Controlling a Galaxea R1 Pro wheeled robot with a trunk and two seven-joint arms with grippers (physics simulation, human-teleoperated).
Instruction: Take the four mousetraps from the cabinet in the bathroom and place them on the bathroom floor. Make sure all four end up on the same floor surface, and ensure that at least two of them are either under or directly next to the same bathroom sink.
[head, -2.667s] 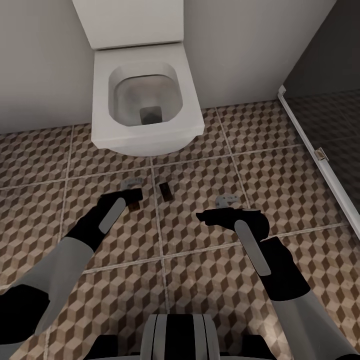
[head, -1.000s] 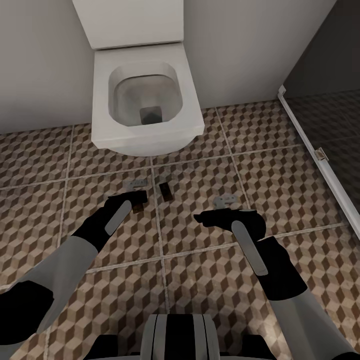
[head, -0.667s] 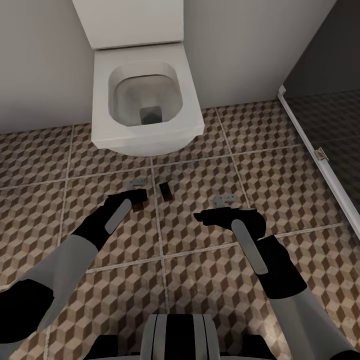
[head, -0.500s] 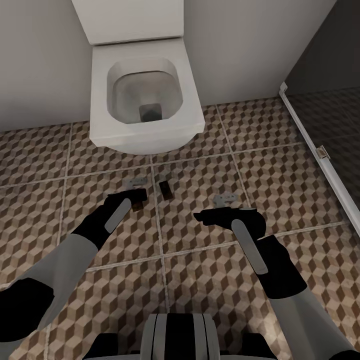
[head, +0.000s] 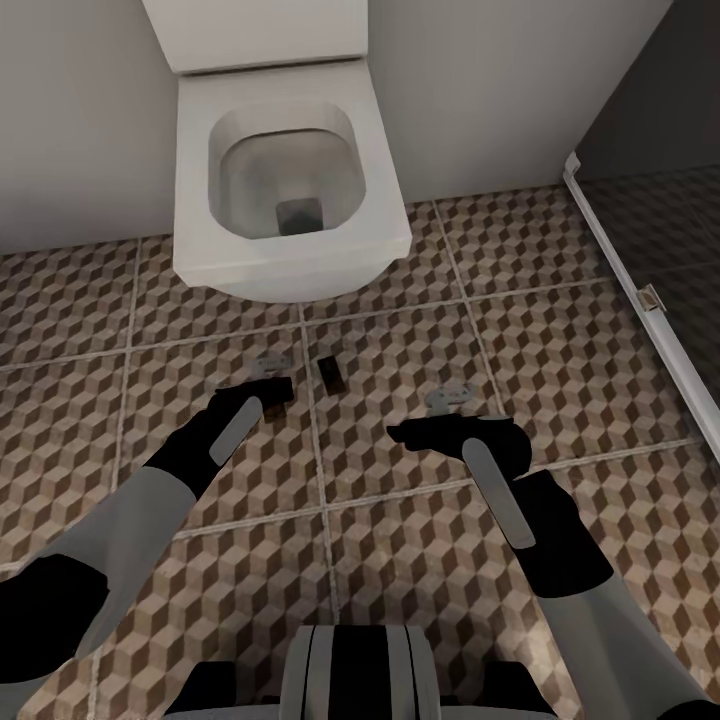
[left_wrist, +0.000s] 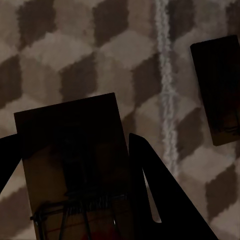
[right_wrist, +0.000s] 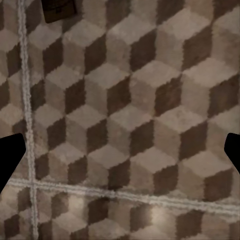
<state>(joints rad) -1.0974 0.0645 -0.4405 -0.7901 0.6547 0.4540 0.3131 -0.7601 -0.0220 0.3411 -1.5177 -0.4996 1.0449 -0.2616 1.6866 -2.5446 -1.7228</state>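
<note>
Mousetrap (left_wrist: 75, 165) sits between the left gripper (head: 272, 392) jaws, looks clamped, another mousetrap (left_wrist: 220, 90) beside | light stiff wood, pinch board edges, dodge the spring | right gripper (right_wrist: 120, 150) jaws spread, bathroom floor (right_wrist: 150, 100) below

1. A white toilet (head: 290, 170) stands against a plain pale grey wall (head: 480, 90), its bowl open, with a dark drain at the bottom.
2. The bathroom floor (head: 560, 340) is laid with large square tiles printed in a brown, beige and cream cube pattern, with pale grout lines between them.
3. At the right, a dark glass shower enclosure (head: 680, 230) meets the floor along a white frame rail (head: 625, 275) with a small metal fitting on it.
4. The light is soft and even, with faint shadow under the toilet's front edge.
</note>
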